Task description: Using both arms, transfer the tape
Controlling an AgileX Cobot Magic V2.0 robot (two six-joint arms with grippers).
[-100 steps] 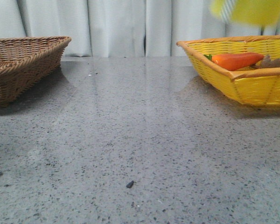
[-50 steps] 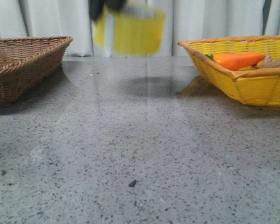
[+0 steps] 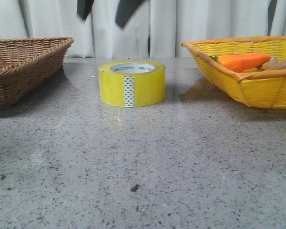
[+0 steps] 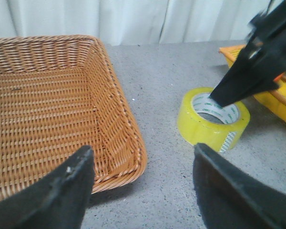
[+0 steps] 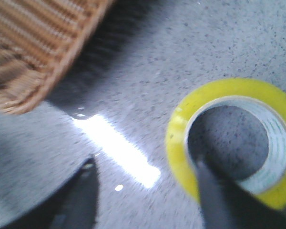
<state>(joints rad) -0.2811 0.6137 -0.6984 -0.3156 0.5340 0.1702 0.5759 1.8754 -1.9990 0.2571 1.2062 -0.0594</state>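
The right hand hangs near the top of the front view, only its two dark fingers showing, spread apart with nothing between them. In the left wrist view it appears as a black angular shape reaching down from the upper right. The left hand is also spread wide, its two black fingers well apart and holding nothing.
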